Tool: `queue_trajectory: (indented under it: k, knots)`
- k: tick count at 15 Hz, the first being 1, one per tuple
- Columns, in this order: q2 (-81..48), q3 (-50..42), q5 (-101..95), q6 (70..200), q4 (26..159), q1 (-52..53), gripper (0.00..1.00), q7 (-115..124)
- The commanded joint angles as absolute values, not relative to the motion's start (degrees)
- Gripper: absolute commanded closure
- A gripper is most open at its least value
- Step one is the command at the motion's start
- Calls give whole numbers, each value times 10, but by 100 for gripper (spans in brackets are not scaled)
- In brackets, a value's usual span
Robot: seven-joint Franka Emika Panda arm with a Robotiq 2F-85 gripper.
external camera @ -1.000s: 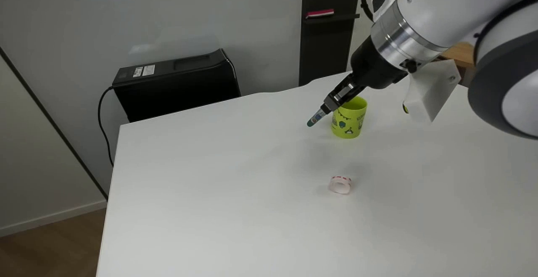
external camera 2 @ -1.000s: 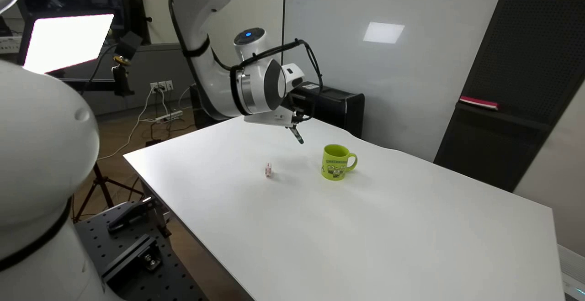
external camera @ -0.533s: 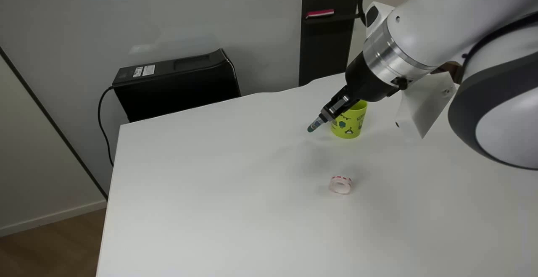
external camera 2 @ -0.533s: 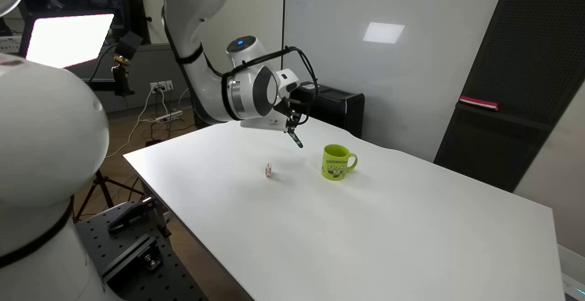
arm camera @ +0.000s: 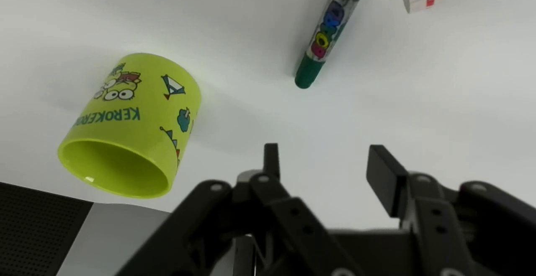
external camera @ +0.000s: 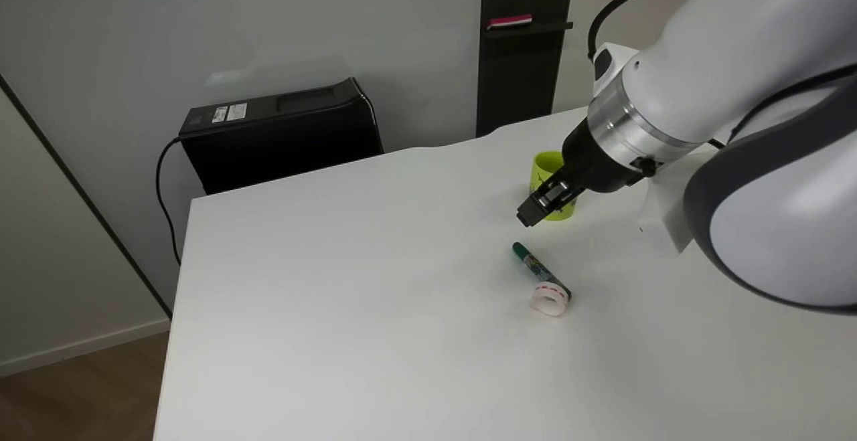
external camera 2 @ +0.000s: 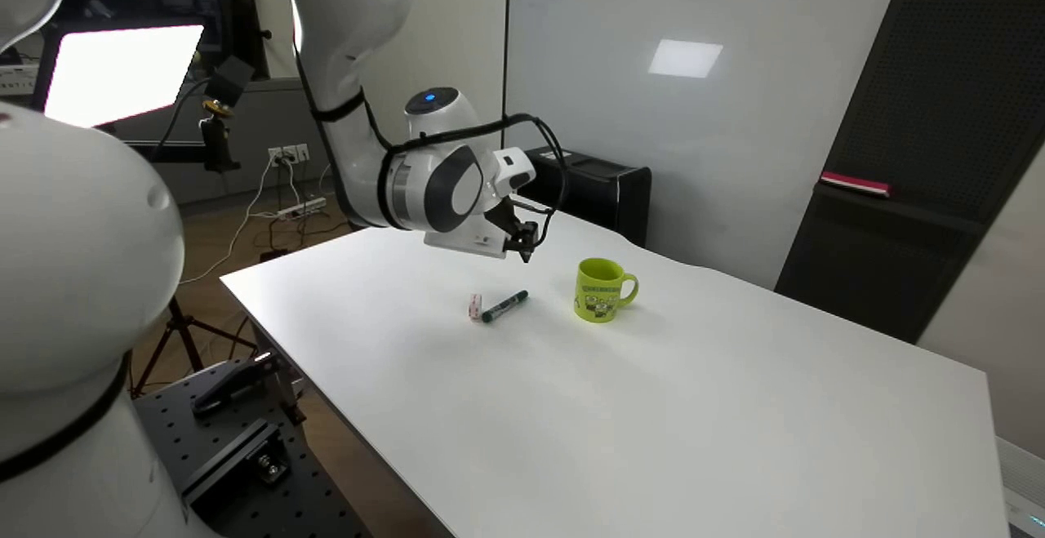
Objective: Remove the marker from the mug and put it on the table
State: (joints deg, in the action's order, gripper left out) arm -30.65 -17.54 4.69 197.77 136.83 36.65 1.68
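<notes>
Surface [external camera: 335, 334]: white tabletop, spread beneath the pincer [arm camera: 324, 158] and well out past it; now bears the marker [external camera: 539, 267].
Grey wall panel [external camera: 301, 26]: beyond the surface's edge, well apart from the pincer.
Pincer: jaws stand apart, nothing gripped; hangs above the surface. Half a second ago it held the marker.
Marker: released; lies flat, lower than the pincer and ahead of it in the wrist view, not touching it. One green end points toward the pincer.
Tape roll [external camera 2: 475, 308]: farther from the pincer than that green end; slightly displaced since the last check, probably nudged by the marker's other end. Contact between the two: cannot tell.
Mug [arm camera: 138, 108]: upright beside the pincer, at left in the wrist view, apart from it; position unchanged.
Marker out of mug: confirmed. Placement on the surface appears complete, in my judgement; only withdrawal of the pincer seems left. Caution: lift first, since a low sideways sweep could strike the mug.
</notes>
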Motion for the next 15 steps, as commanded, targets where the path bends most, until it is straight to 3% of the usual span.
queue_trajectory:
  k: [1,3,4,10,15]
  knots:
    - [-302,-144,74,1977,1375,331,15,-9]
    - [-290,-125,71,1947,1375,304,1,-11]
    - [-283,-124,73,1914,1370,298,0,-11]
    - [-249,-166,41,1757,1344,290,0,28]
    - [-205,-142,-14,1668,1326,241,0,67]
